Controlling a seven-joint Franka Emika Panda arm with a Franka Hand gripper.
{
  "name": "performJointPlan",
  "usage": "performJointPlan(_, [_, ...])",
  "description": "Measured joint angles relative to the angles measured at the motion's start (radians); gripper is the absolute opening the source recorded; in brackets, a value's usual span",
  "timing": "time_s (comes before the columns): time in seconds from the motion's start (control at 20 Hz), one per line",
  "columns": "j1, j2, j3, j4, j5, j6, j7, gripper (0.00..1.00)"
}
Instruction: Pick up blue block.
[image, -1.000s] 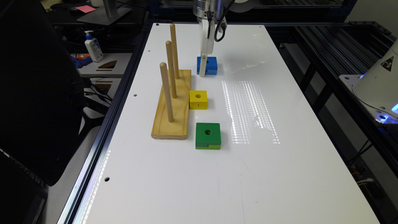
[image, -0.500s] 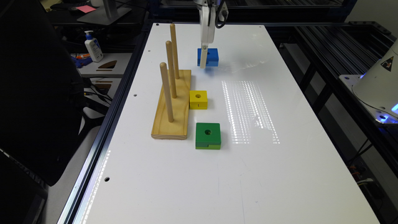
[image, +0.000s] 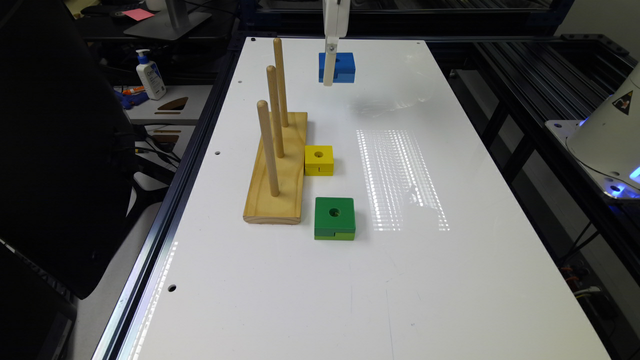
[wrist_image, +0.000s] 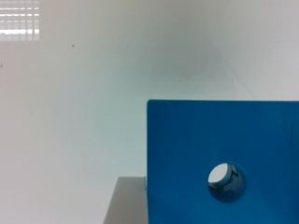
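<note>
The blue block, square with a round centre hole, hangs above the far end of the white table, and its faint shadow lies on the surface below. My gripper comes down from above and is shut on it. In the wrist view the blue block sits close to the camera with the table far beneath, and a grey finger presses against its side.
A wooden base with three upright pegs stands at the exterior view's left of centre. A yellow block lies beside it, and a green block lies nearer the camera. A black shape borders the table's left edge.
The gripper has risen with the blue block, which sat on the table one second ago and now hangs well above it. The other blocks have not moved.
</note>
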Motion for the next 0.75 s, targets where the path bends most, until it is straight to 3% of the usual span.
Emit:
performJointPlan(0.1, [0.000,-0.014,0.000,0.004,0.0000,-0.011,0.000,0.00])
performJointPlan(0.35, [0.000,-0.094,0.000,0.004,0.0001,-0.091,0.000,0.00])
performJointPlan(0.5, [0.000,-0.114,0.000,0.007,0.0001,-0.106,0.000,0.00])
performJointPlan(0.75, [0.000,-0.187,0.000,0.013,0.0008,-0.182,0.000,0.00])
